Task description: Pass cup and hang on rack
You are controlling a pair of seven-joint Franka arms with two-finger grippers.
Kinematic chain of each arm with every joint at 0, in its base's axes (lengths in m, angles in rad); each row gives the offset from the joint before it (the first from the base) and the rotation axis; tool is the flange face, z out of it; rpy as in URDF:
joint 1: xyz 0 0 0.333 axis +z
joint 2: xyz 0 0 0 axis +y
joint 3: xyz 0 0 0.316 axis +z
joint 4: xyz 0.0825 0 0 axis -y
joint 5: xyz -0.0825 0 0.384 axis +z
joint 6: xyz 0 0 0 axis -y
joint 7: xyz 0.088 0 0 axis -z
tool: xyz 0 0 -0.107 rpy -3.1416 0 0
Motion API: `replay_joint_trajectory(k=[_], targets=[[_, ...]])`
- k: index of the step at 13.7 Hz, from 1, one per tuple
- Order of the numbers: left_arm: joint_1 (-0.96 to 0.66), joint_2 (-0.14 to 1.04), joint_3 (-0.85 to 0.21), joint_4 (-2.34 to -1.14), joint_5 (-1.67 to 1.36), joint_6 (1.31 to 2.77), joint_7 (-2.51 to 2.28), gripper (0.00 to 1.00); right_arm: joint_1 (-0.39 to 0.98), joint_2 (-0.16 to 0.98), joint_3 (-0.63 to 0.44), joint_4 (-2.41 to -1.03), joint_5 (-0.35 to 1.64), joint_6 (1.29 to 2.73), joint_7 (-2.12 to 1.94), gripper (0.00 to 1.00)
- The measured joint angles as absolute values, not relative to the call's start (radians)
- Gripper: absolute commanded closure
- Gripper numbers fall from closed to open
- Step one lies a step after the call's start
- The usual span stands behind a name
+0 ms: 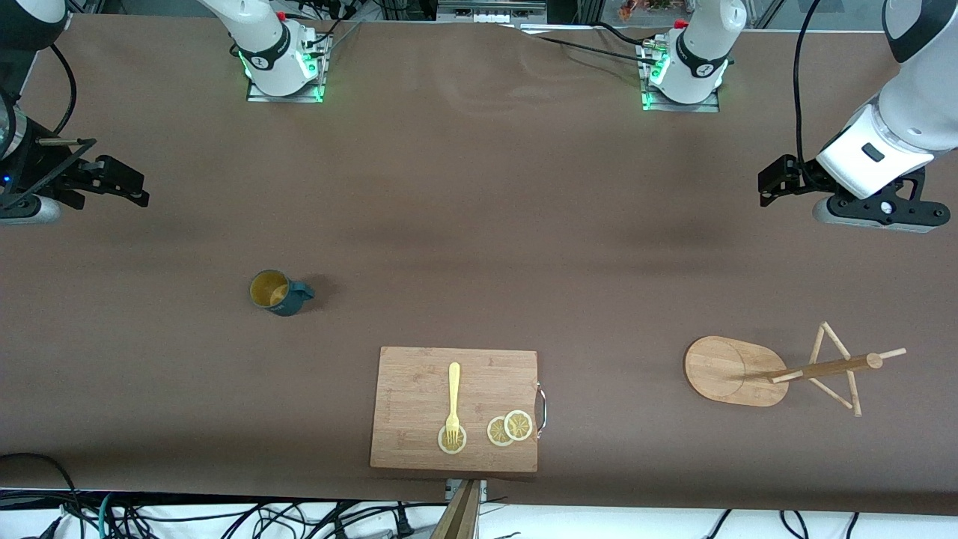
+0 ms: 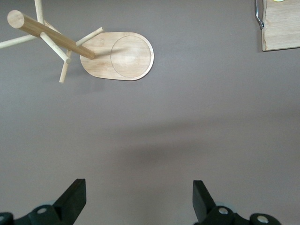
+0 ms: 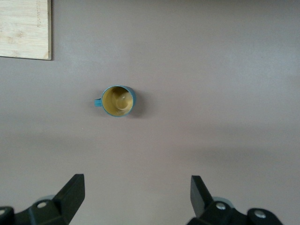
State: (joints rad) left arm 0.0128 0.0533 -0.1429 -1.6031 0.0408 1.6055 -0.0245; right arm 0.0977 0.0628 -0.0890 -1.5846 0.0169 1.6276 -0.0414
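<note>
The cup [image 1: 279, 293] is sitting upright on the table [image 1: 479, 224], toward the right arm's end, w/ its handle pointing toward the left arm's end; nothing is touching it. In the right wrist view the cup [image 3: 117, 101] is being seen from above, tan inside showing, well apart from the fingers [image 3: 70, 192].

The right gripper [image 1: 120, 183] is being held up in the air over bare table at the right arm's end, jaws spread wide, nothing btwn them. The left gripper [image 1: 778, 180] is likewise being held up over bare table at the left arm's end, jaws wide apart & empty; its fingers [image 2: 72, 199] are being shown w/ only tabletop btwn them.

The rack [image 1: 737, 370] is standing on its oval base toward the left arm's end, pegs bare. A cutting board [image 1: 455, 408] is lying nearer the front camera than the cup, approx. mid-table, carrying a fork [image 1: 453, 400] and three lemon slices [image 1: 510, 428]; the fork's tines are resting on one slice.
</note>
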Motion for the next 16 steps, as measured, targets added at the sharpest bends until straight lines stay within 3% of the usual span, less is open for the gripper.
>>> replay_joint_trajectory(k=[16], targets=[[0.013, 0.053, -0.152, -1.603, 0.041, 1.606, -0.025, 0.0, 0.094, 0.063, -0.096, -1.587, 0.017, 1.617, -0.041, 0.0]])
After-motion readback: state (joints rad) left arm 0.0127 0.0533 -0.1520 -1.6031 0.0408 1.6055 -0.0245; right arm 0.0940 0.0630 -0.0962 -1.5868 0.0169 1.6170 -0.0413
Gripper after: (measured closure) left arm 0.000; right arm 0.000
